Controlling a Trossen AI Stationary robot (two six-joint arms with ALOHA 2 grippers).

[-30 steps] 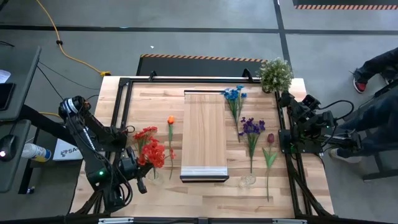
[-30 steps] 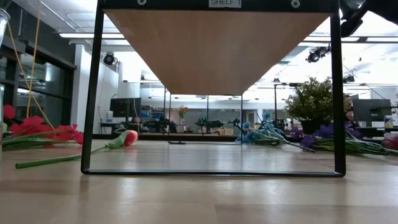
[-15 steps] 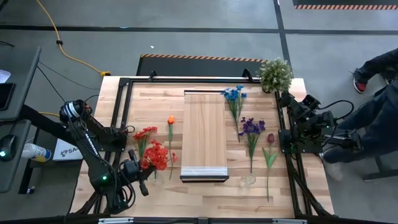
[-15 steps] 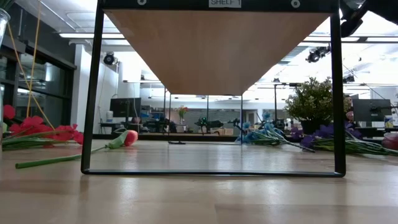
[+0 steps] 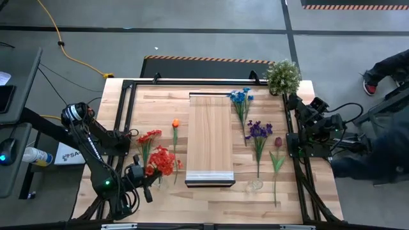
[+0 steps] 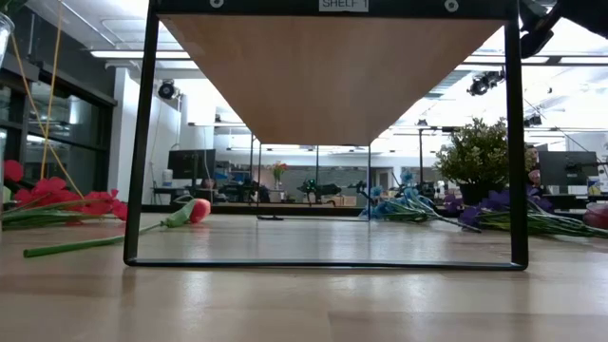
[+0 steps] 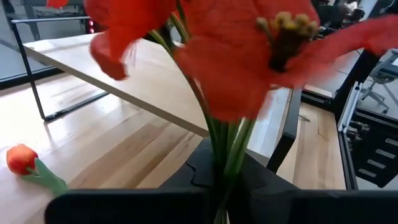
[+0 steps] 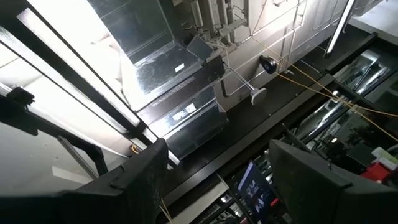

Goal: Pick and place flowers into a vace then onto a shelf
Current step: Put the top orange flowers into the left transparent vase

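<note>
My left gripper [image 5: 142, 174] is shut on a bunch of red flowers [image 5: 161, 161] at the table's near left, the heads pointing toward the shelf [image 5: 209, 137]. A clear vase [image 5: 158, 183] stands just below the heads, another vase [image 5: 255, 185] off the shelf's near right corner. Lying flat on the table are a second red bunch [image 5: 148, 137] and an orange flower [image 5: 175, 124] left of the shelf, and blue [image 5: 240, 97], purple [image 5: 259, 130] and dark-red [image 5: 278, 142] flowers with a green leaf stem [image 5: 277, 163] right of it. My right gripper [image 8: 227, 186] waits open at the right edge, pointing up. My left gripper pinches the bunch's green stems [image 7: 225, 163] between its two fingers, several stems together, a short way below the heads. The fingers come nearly level from the table's left and lie across the stems. The red heads [image 7: 236, 56] stand out past the fingers, clear of the table.
The shelf stands raised on a black frame [image 6: 142, 142] in the table's middle. A bushy potted plant [image 5: 283, 75] is at the far right corner. Black rails [image 5: 128, 108] run along the table's sides. A person's legs [image 5: 383, 70] show beyond the right edge.
My left gripper has sunk a little toward the near edge and turned slightly, staying shut. The red bunch has tipped with it, and its heads now sit lower and closer to the shelf's near left corner.
</note>
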